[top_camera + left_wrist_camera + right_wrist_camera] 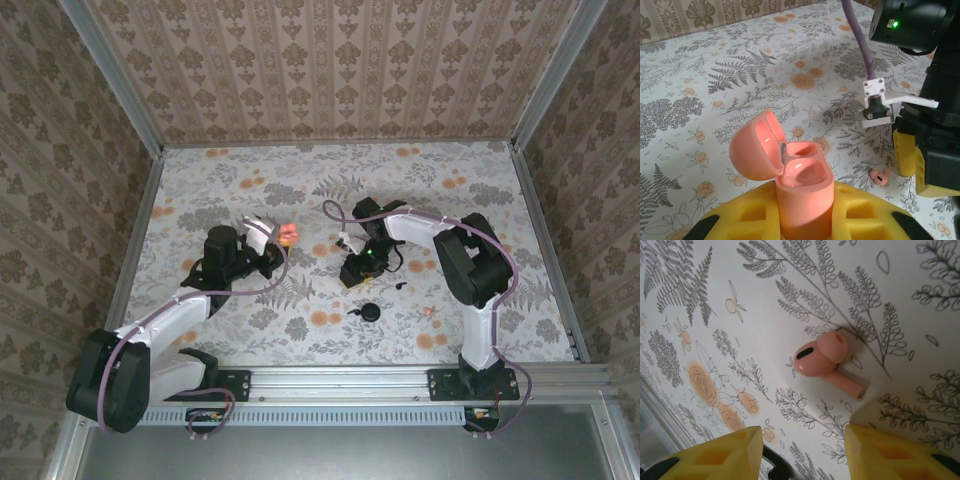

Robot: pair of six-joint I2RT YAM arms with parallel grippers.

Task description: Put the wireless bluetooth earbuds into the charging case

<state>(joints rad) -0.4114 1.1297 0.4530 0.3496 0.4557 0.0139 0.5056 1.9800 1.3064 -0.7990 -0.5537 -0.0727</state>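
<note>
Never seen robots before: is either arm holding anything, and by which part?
The left gripper grips the open pink case by its lower body. The right gripper holds nothing; it hangs open above a pink earbud.

White-and-black arms [172,320], purple cables [864,47], yellow jaws, seemingly foam-padded.

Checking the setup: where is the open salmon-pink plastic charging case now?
The salmon-pink plastic charging case is clamped upright in the left end effector, left of centre in the top view.
</note>
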